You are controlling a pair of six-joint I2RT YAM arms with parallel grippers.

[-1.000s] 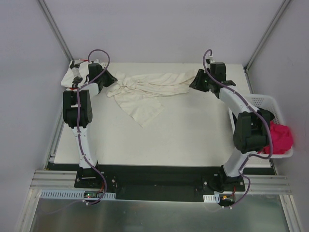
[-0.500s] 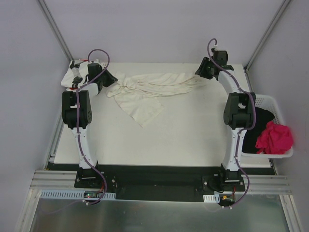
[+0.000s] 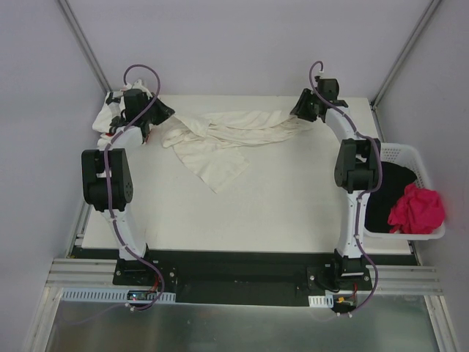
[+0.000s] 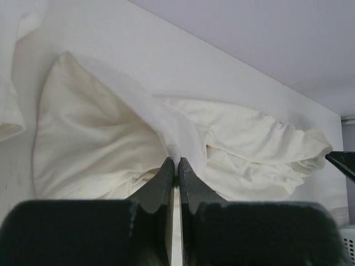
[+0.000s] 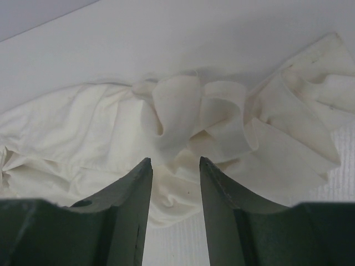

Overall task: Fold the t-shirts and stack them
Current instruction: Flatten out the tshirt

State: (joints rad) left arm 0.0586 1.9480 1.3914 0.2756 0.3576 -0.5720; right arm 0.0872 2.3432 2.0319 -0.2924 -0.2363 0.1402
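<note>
Both end effectors sit at the far edge of the counter (image 3: 278, 205). The left end effector (image 4: 176, 162) is clenched on the cream-white t-shirt (image 3: 220, 139), its two fingers pressed together with a raised ridge of cloth pinched between the tips. The right end effector (image 5: 175, 162) is released: its fingers stand apart, and the bunched, ruffled right end of the same shirt lies just beyond the tips, with none of it caught between them. From above, the cream-white t-shirt lies crumpled and drawn out in a long band along the far side of the counter between the two arms, with one broad flap spreading toward the near side left of the middle. A second t-shirt (image 3: 102, 117), white with dark print and red marks, is heaped at the far left corner, just beside the left arm's wrist. At the counter's right edge stands a white basket (image 3: 410, 152) that holds a black cloth (image 3: 392, 192) and a crumpled pink cloth (image 3: 418, 209).
</note>
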